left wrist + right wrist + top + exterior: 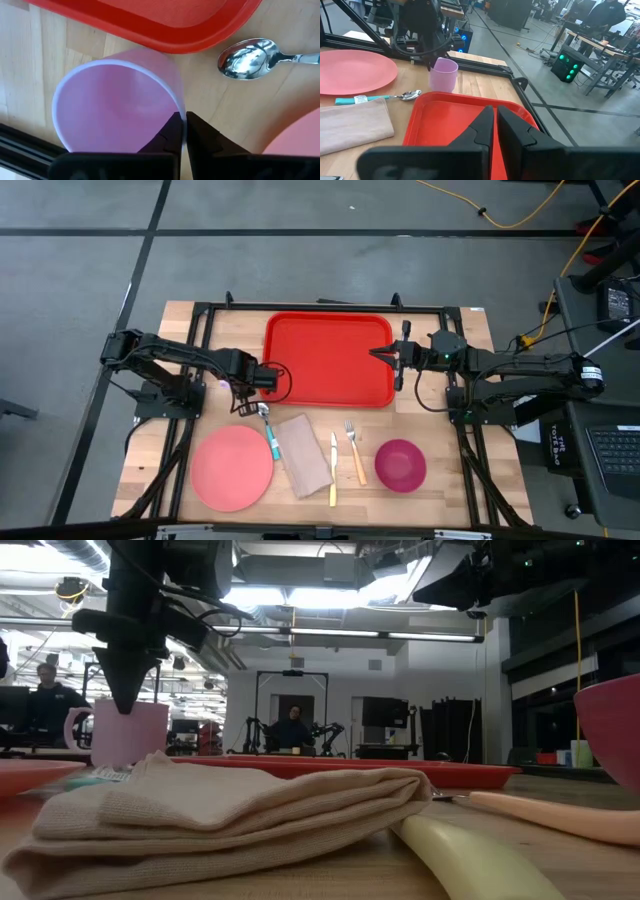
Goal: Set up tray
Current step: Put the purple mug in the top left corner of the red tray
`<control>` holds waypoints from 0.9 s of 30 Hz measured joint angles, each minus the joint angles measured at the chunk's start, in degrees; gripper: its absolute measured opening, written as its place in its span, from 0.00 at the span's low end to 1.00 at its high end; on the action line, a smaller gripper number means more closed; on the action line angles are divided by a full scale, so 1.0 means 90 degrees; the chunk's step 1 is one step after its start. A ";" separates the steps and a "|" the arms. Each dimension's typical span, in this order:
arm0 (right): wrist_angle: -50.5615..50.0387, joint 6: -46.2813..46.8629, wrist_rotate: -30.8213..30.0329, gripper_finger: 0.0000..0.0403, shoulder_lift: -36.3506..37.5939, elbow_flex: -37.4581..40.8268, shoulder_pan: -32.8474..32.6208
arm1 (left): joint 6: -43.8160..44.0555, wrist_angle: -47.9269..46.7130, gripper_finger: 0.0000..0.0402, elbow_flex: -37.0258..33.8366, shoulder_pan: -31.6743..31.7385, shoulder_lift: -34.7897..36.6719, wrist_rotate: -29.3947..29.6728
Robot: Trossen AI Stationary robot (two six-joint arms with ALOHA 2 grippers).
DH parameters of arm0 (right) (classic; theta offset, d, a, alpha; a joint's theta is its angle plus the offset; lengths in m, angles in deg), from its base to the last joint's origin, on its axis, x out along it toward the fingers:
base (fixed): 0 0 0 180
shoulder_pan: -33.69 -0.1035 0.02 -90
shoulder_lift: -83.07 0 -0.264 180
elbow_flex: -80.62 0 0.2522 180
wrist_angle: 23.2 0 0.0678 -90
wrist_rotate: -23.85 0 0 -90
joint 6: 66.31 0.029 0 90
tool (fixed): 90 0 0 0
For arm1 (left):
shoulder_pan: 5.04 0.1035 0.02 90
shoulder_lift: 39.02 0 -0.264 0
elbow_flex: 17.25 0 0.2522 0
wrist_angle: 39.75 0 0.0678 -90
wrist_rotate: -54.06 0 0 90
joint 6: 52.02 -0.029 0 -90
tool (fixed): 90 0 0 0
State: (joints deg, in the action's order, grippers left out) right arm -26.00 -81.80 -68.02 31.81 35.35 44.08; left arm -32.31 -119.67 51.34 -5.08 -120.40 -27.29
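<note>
— Where sat the tray?
— At the far middle of the wooden surface, flat, nothing inside.

— And the left claw?
— Pinched on the rim of a pale lilac cup, one finger inside the wall and one outside. Cup upright on the surface, just off the tray's near left corner.

— Right claw?
— Pressed together, gripping nothing, poised over the tray's right edge.

— Anything near the cup?
— A spoon with a teal handle, bowl close to the cup, not touching. Beside it a folded beige napkin, then a knife and an orange-handled fork.

— Dishes?
— Round pink plate at the near left, magenta bowl at the near right, well apart.

— Beyond the surface?
— Two seated people, far back in the low view.
</note>
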 joint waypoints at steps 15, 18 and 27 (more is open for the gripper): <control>0.0010 -0.0002 0.0000 0.07 0.0000 0.0000 0.0000 | -0.0292 -0.0364 0.01 0.0100 -0.0065 0.0570 -0.0130; 0.0056 -0.0002 0.0000 0.07 0.0000 0.0000 -0.0002 | -0.0280 -0.0365 0.01 0.0100 -0.0064 0.1004 -0.0090; 0.0146 -0.0002 0.0000 0.07 0.0002 0.0000 -0.0002 | -0.0300 -0.0212 0.01 0.0102 -0.0069 0.2153 0.0309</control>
State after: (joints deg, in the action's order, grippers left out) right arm -24.69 -81.82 -68.02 31.83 35.35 44.06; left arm -35.00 -121.58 52.26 -5.71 -101.02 -24.52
